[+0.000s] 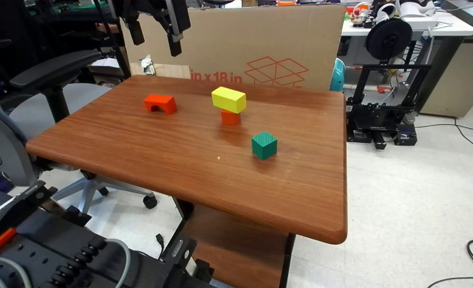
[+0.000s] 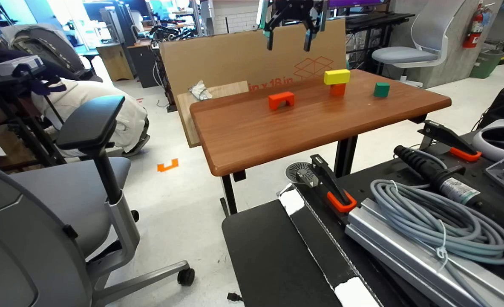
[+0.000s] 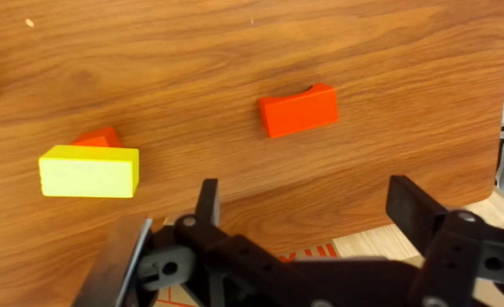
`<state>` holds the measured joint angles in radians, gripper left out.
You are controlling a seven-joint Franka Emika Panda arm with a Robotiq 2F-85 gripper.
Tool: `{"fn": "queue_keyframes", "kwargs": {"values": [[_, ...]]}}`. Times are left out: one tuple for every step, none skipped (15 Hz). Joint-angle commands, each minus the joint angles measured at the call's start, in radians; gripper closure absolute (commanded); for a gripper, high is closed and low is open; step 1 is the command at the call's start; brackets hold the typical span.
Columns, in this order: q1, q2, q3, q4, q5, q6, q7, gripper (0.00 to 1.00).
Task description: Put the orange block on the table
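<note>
Two orange-red blocks rest on the reddish-brown table (image 1: 148, 140). An orange arch-shaped block (image 1: 160, 103) stands alone, its cut-out facing down; it also shows in an exterior view (image 2: 281, 99) and the wrist view (image 3: 300, 113). Another orange block (image 1: 230, 117) sits under a yellow block (image 1: 229, 100), which hides much of it; in the wrist view only a corner of this orange block (image 3: 100, 137) shows. My gripper (image 1: 156, 43) is open and empty, high above the table's far side. In the wrist view the gripper (image 3: 303, 183) has widely parted fingers, with both blocks apart from them.
A green cube (image 1: 264, 145) stands on the table. A cardboard sheet (image 1: 228, 44) stands upright behind the far edge, with a light wood board (image 2: 230, 88) beside it. An office chair (image 2: 85, 192) stands near the table. A black bench (image 2: 277, 251) with cables is in front.
</note>
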<state>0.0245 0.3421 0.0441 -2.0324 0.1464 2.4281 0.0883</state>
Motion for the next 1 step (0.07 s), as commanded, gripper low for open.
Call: {"fn": "queue_keyframes", "kwargs": {"values": [[0.001,-0.007,-0.005,-0.004,0.0,-0.006,0.003,0.0]]}}
